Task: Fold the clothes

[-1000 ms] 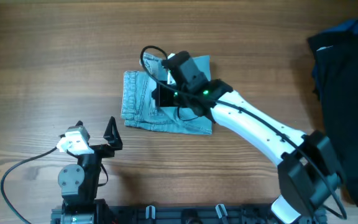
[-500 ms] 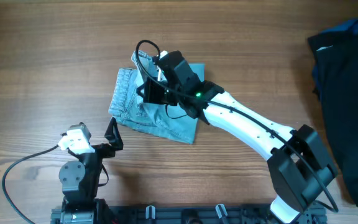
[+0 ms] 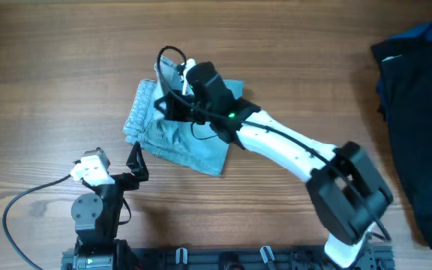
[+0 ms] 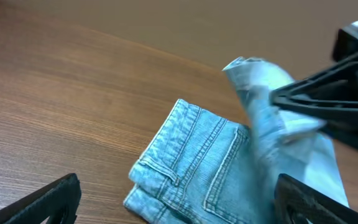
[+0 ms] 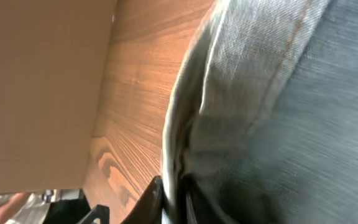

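The clothes are a folded light blue denim garment (image 3: 172, 131) on the wood table, left of centre. It also shows in the left wrist view (image 4: 210, 168), with pocket and seams toward the camera. My right gripper (image 3: 172, 105) is over its far edge, shut on a raised fold of the denim (image 5: 229, 93). The lifted fold stands up in the left wrist view (image 4: 260, 106). My left gripper (image 3: 135, 161) is open and empty, just in front of the garment's near left corner.
A pile of dark clothing (image 3: 418, 112) lies at the right edge of the table. The left arm's base and cable (image 3: 88, 210) sit at the front left. Bare wood lies left of and beyond the garment.
The right gripper has moved left with the denim in it, dragging the garment left and turning it. The left arm has not moved.
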Controlling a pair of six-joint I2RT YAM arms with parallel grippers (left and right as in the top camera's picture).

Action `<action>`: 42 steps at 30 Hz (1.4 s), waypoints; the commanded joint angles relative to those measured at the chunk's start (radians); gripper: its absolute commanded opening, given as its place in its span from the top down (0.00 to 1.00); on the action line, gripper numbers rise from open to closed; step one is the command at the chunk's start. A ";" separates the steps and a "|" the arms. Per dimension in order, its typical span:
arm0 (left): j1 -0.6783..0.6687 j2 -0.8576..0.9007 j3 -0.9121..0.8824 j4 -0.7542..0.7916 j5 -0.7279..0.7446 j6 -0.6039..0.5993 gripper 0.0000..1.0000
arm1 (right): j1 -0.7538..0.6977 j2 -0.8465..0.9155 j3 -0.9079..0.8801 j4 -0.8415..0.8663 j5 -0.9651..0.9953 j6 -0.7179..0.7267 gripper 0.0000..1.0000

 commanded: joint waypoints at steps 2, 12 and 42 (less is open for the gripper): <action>0.008 0.001 -0.006 -0.002 0.009 -0.009 0.00 | 0.036 0.063 0.018 0.032 -0.043 -0.007 0.25; 0.008 0.001 -0.006 -0.002 0.009 -0.009 0.00 | -0.156 -0.151 0.018 -0.272 0.002 -0.223 0.00; 0.008 0.001 -0.006 -0.001 0.009 -0.009 0.00 | -0.294 -0.059 -0.303 -0.336 -0.227 -0.156 0.00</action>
